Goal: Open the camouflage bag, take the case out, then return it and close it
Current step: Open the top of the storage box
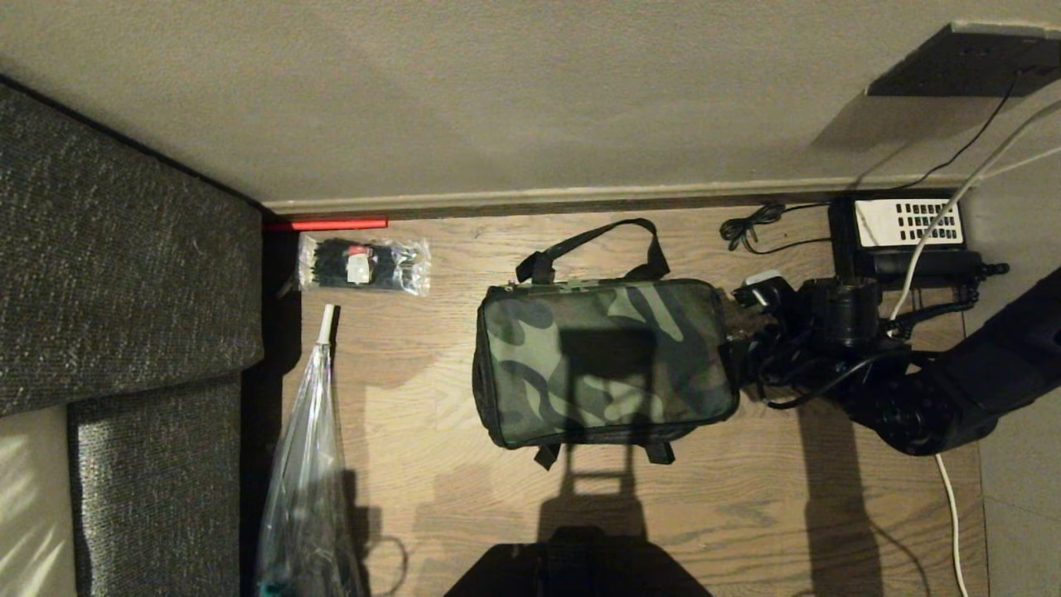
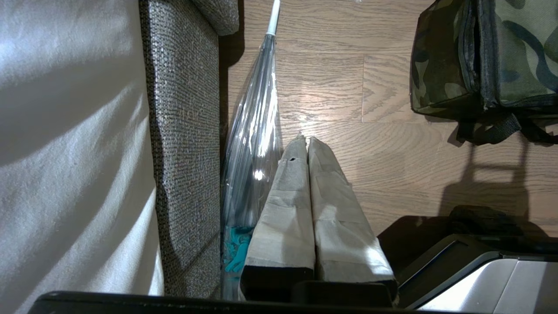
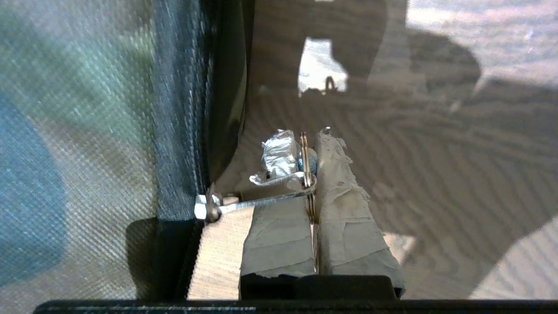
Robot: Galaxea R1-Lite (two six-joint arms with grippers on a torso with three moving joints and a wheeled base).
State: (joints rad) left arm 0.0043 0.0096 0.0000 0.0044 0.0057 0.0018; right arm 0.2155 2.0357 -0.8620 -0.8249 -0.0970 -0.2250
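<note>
Grey woven upholstery of a sofa (image 1: 124, 249) fills the left side of the room, and beside it on the wooden floor (image 1: 398, 431) lies a folded clear umbrella (image 1: 308, 448) with a white tip. Just beyond that tip sits a clear packet of black ties (image 1: 365, 265), close to the skirting board. The left gripper (image 2: 305, 141) hangs low by the umbrella and the sofa, its taped fingers pressed together with nothing between them. In the middle of the floor rests the camouflage bag (image 1: 605, 365), lid down but partly unzipped, its black webbing handle (image 1: 593, 245) looping towards the wall. No case can be seen. At the bag's right end the right gripper (image 3: 307, 144) is clamped on a metal ring (image 3: 305, 174), which links to the zip pull (image 3: 207, 208) on the bag's black edge trim. Further right, against the wall, a black desk phone (image 1: 903, 236) sits with its cables trailing.
</note>
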